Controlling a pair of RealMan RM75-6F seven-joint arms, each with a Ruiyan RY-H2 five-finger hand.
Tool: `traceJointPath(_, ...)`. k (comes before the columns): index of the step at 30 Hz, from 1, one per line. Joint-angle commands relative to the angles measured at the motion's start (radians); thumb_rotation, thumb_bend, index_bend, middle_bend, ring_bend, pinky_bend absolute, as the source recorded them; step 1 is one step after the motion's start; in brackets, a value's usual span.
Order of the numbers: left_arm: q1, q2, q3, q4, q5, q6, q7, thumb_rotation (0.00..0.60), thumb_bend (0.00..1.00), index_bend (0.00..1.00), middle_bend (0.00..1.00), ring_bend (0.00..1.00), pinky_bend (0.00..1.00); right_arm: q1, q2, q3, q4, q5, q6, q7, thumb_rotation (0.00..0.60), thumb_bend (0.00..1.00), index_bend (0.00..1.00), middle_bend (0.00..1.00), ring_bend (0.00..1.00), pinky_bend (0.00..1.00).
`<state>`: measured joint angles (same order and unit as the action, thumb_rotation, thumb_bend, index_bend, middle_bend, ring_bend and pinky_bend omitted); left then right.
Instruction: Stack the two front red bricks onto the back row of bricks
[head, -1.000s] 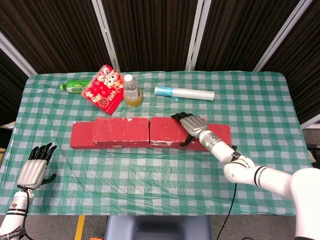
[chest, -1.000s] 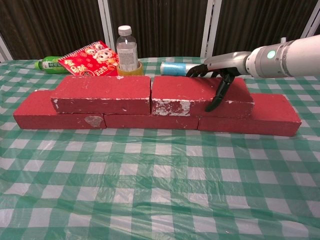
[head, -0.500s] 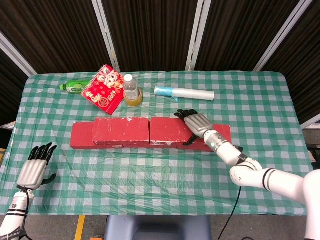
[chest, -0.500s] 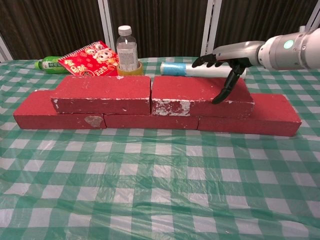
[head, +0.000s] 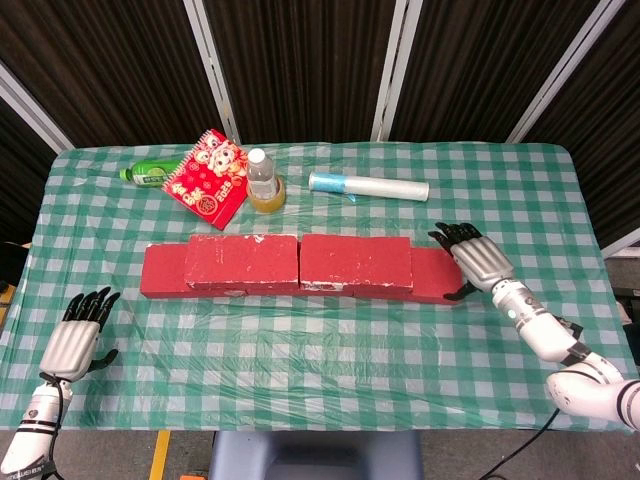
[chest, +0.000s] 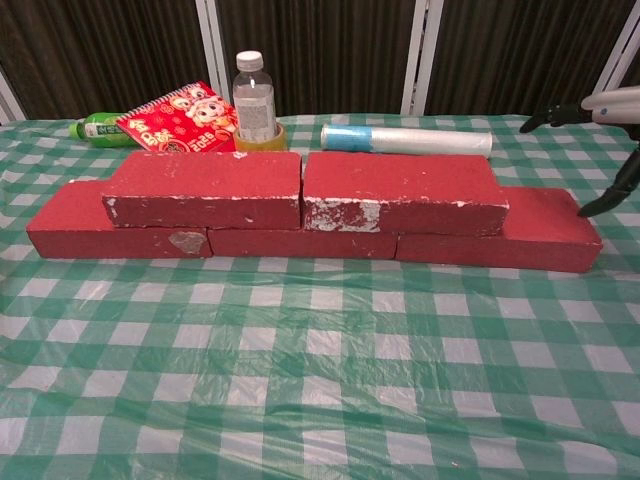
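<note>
Red bricks sit in two layers now: the two upper bricks, left one and right one, lie end to end on the back row, which runs across the middle of the checked tablecloth. In the chest view the upper pair is centred, so the bottom row sticks out at both ends, and a thin seam shows between the two top bricks.

What has changed is my right hand. A second ago it lay over the right end of the upper right brick, thumb draped down its front face; half a second ago it had lifted off and was sliding outward. Now I have it clear of the stack, at the right end of the bottom row, fingers spread and holding nothing. From the head view its thumb looks close to the end of the lowest brick, but I cannot tell whether it touches. In the chest view only the dark fingers and part of the silver hand show at the right edge. The bricks themselves have not shifted since I let go.

My left hand stays near the front left corner of the table, fingers apart and empty, barely moved.

Behind the bricks lie a green bottle, a red booklet, a clear bottle standing in a tape roll, and a rolled plastic sheet.
</note>
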<state>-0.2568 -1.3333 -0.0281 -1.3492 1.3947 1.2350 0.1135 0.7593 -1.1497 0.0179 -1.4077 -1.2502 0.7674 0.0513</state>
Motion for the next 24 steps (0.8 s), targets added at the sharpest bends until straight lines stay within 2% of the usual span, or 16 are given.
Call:
traceJointPath(1, -0.001, -0.002, 0.001, 0.0, 0.001, -0.002, 0.001, 0.6, 0.25, 0.0, 0.0, 0.0, 0.04, -0.011, -0.018, -0.012, 0.025, -0.023, -0.015, 0.014, 0.6, 0.06, 0.22, 0.0, 0.0, 0.02)
traceJointPath(7, 0.0, 0.002, 0.002, -0.005, -0.001, -0.001, 0.004, 0.6, 0.25, 0.0, 0.0, 0.0, 0.04, -0.002, -0.05, -0.006, 0.043, -0.034, -0.053, 0.018, 0.6, 0.06, 0.29, 0.0, 0.0, 0.02)
traceJointPath(24, 0.003, 0.014, -0.001, -0.013, -0.002, 0.002, -0.009, 0.6, 0.26, 0.0, 0.0, 0.0, 0.04, 0.029, -0.098, 0.039, 0.022, 0.009, -0.116, -0.009, 0.6, 0.06, 0.29, 0.0, 0.0, 0.02)
